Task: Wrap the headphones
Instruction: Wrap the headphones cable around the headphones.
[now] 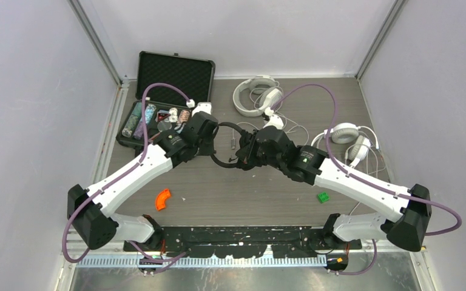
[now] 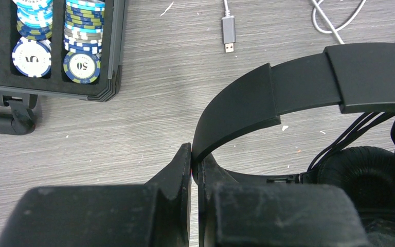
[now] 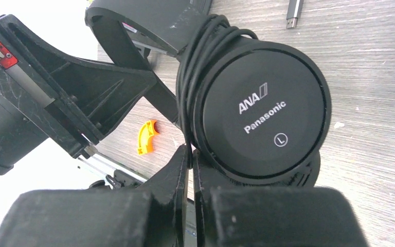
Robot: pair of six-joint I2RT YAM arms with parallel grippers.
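I have the black headset [image 1: 219,162] lifted between my two arms in the middle of the top view, above the worktop [image 1: 249,194]. My left end effector [image 2: 192,157] is closed on the middle of its headband [image 2: 298,82], and the two fingers are pressed flat on the band. My right end effector [image 3: 190,154] is also closed almost fully. As far as the right wrist view shows, it pinches the thin black cord [image 3: 190,77] just beside the ear cup [image 3: 265,116] that has the letter L.

Several turns of this cord already lie around the headset, between the end of the headband and the ear cup, and they look tight and neat. I cannot see how much loose cord is left, because the part below my fingers is hidden. I judge this first headset to be mostly wound but not finished: the end of the cord must be secured and the headset put down.

The two white headsets are not wrapped. One white headset [image 1: 271,96] lies at the upper centre of the top view. The other white headset [image 1: 343,133] lies at the right, behind my right arm. The pale cords of both are spread loose over the worktop. So, in my judgement, about one third of the work is nearly done, and two full wrappings are left.
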